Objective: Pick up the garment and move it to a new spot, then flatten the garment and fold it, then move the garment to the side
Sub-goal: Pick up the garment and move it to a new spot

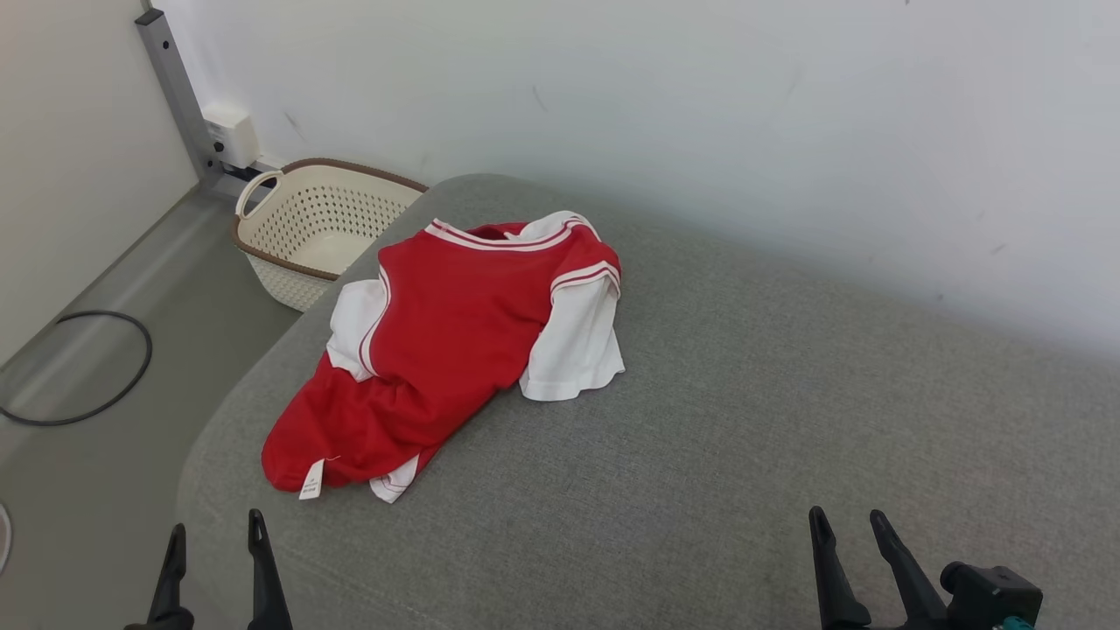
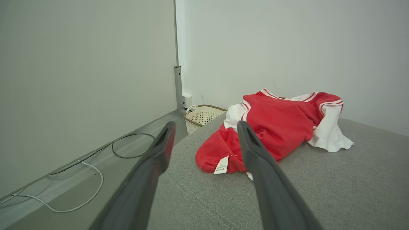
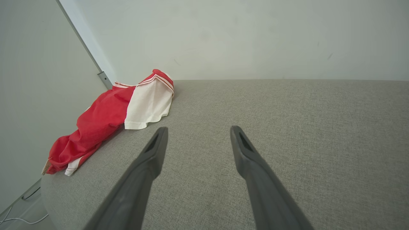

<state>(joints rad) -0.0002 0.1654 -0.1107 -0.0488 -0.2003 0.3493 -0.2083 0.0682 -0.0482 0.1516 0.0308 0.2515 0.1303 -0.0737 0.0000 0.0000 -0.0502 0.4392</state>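
Red and white, the crumpled jersey [image 1: 437, 350] is lying near the left edge of the grey cushion [image 1: 787, 437], while my left claw [image 1: 217, 523] and right claw [image 1: 847, 514] are hovering wide open and empty. By my reading, lifting, flattening and folding are all waiting.

Items I count on my screen:
- One garment [image 1: 437, 350], red body with white sleeves, crumpled near the far left corner of the grey cushion [image 1: 787, 437]. A white label [image 1: 311, 479] sits at its near hem.
- One cream basket [image 1: 297, 236] with a brown rim, on the floor [image 1: 87, 507] just past that corner.
- One black cable loop [image 1: 149, 350], on the floor to the left.
- Left end effector [image 1: 217, 522] and right end effector [image 1: 848, 514], at the near edge with fingers spread, both well apart from the garment.
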